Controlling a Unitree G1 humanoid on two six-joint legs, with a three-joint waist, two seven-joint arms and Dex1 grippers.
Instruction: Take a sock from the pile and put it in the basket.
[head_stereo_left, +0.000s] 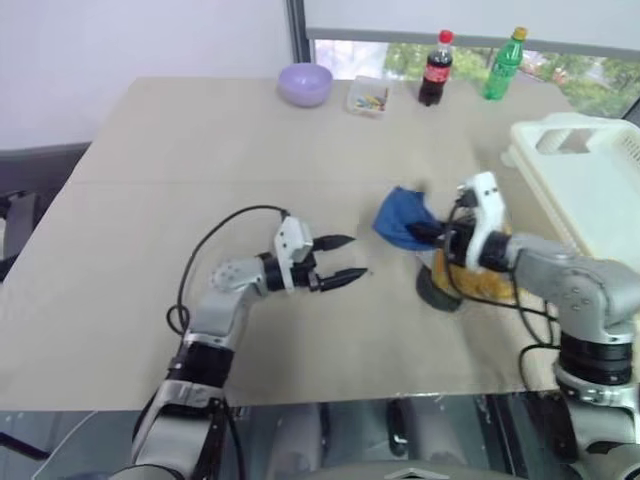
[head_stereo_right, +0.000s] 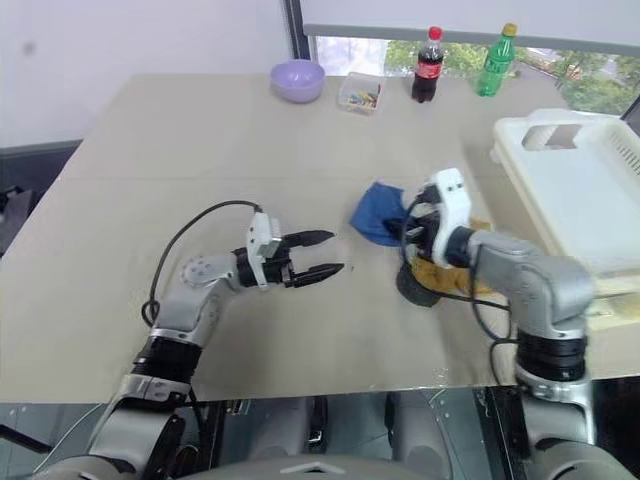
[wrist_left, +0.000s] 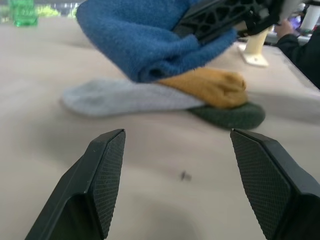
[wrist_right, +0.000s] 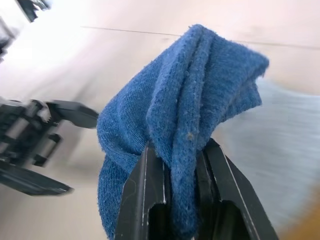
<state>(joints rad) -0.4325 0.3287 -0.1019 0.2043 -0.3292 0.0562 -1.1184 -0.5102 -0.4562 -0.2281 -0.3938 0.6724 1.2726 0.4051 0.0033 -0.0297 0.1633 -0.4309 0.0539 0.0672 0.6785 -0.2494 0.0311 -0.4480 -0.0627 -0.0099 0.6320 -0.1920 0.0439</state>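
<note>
Your right claw (wrist_right: 172, 165) is clamped on the royal blue sock (head_stereo_left: 402, 220), with the fabric bunched between its two black fingers (wrist_right: 142, 195) and hanging clear of the tabletop (head_stereo_left: 200, 170). The sock is lifted just above the rest of the pile (wrist_left: 200, 95), which sits near the tabletop's right edge, closer to the near edge than the far one. In that pile you have a mustard yellow sock (wrist_left: 215, 85) lying on a dark green sock (wrist_left: 235, 114), and a pale grey sock (wrist_left: 120, 96) stretched flat beside them, touching the yellow one.

Your left claw (head_stereo_left: 340, 260) is apart, holding nothing, its fingers level and pointing toward the pile from near the middle of the tabletop, well short of the socks.

The white slatted basket (head_stereo_left: 590, 180) stands at the right edge of the tabletop, just beyond the pile and your right arm.

Along the far edge you can see a lilac bowl (head_stereo_left: 304, 83), a small clear container (head_stereo_left: 367, 97) with coloured bits inside, a cola bottle (head_stereo_left: 435, 68) and a green bottle (head_stereo_left: 505, 64).
</note>
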